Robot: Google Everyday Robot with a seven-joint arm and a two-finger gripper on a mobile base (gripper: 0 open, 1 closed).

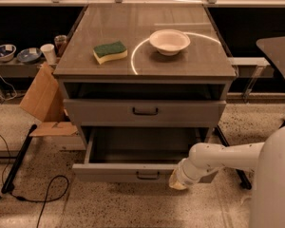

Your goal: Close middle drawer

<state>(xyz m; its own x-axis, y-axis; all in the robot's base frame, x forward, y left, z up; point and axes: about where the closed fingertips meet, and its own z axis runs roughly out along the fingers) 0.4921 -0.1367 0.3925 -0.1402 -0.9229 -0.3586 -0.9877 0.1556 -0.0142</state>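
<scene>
The middle drawer (128, 172) stood pulled well out of the cabinet (133, 27), its shallow tray bare and its low strip front hanging forward of the cabinet's face, low down near the floor. The small dark handle (147, 175) sat at the centre of that front. The gripper (177, 182) was at the right part of the strip front, just right of the handle and touching the panel or nearly so. Its pose hid whether it was open or closed, and it appeared to hold nothing. The white arm (223, 158) reached in from the cabinet's right side.

Judging by this, the step in hand was setting up the push. The next move called for a steady, straight shove into the cabinet, kept level so the off-centre contact did not skew the tray on its rails.

Above it in the cabinet, the drawer with the taller front (109, 112) was only slightly out. On the cabinet's top lay a sponge (109, 52) and a bowl (169, 41).
</scene>
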